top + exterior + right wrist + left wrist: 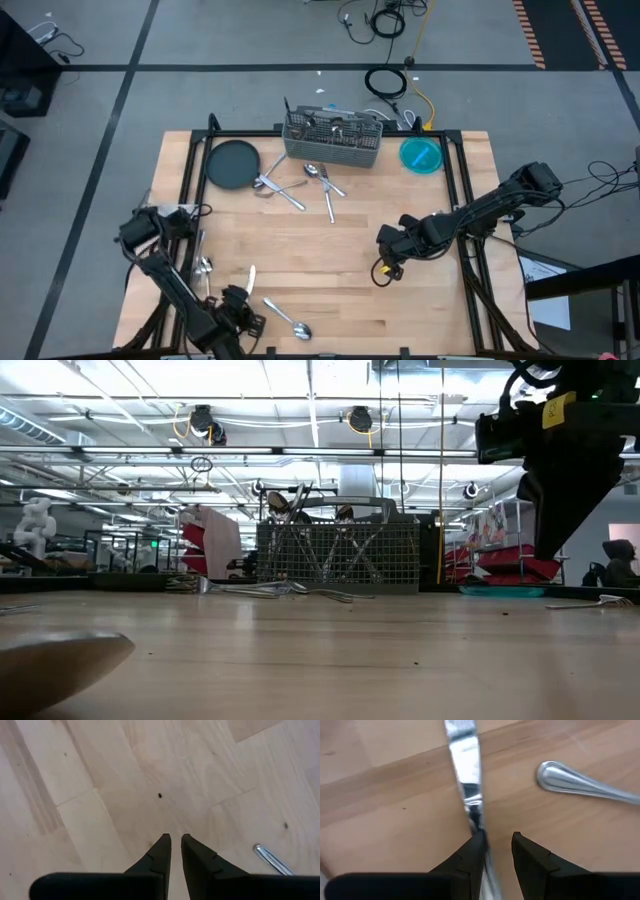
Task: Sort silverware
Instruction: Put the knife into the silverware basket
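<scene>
The knife (465, 765), lying against one finger of the half-open left gripper (496, 845), could be pushed aside rather than gripped, while the right gripper (175, 842) hangs nearly shut over bare wood.

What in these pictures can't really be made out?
- Contents of the wire caddy: too small in the high view, hidden by mesh in the low view.
- Knife handle: left wrist view, hidden behind the left claw.
- Blurred pale shape: low view, too close, cut by the edge.
</scene>
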You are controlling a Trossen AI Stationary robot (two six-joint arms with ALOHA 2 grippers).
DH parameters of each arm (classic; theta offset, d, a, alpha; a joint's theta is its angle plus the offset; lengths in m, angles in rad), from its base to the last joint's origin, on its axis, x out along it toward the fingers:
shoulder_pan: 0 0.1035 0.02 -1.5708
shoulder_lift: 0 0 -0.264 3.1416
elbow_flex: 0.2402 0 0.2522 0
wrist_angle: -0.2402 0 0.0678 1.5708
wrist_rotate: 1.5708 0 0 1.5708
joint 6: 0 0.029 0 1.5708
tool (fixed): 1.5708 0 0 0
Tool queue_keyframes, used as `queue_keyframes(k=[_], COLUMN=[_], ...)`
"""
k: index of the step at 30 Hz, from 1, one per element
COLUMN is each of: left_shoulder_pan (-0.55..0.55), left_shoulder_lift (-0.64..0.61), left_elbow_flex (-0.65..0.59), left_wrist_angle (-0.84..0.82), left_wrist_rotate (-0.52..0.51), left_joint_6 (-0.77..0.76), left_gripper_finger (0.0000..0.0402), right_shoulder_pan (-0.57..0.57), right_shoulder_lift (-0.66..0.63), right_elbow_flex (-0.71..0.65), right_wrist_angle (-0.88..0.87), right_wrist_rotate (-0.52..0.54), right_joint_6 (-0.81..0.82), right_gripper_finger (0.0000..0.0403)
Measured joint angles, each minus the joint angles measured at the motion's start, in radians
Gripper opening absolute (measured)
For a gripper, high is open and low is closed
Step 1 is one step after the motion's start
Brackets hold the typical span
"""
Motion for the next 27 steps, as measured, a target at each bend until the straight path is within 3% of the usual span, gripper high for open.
queue_keyframes(k=[12,21,27], left_shoulder_pan=[-0.014,-0.023,-0.016], left_shoulder_lift=[0.071,0.049,0.057], left_elbow_flex=[0.082,0.121,0.165], left_wrist_angle=[-0.306,-0.409,-0.419], left_wrist_rotate=[0.046,0.049,-0.013], left_joint_6=[0.018,0.01,-0.005], left_gripper_finger=[0.0108,0.0108,0.0108], right_shoulder_pan=[0.0,0.0,0.0], right_shoulder_lift=[0.0,0.0,0.0], right_elbow_flex=[0.0,0.0,0.0], right_wrist_angle=[0.046,0.114,0.161], right_wrist_rotate=[-0.011,-0.01,-0.003], right_joint_6=[0.043,0.078,0.058], right_gripper_finger=[0.0034,0.0034,0.0034])
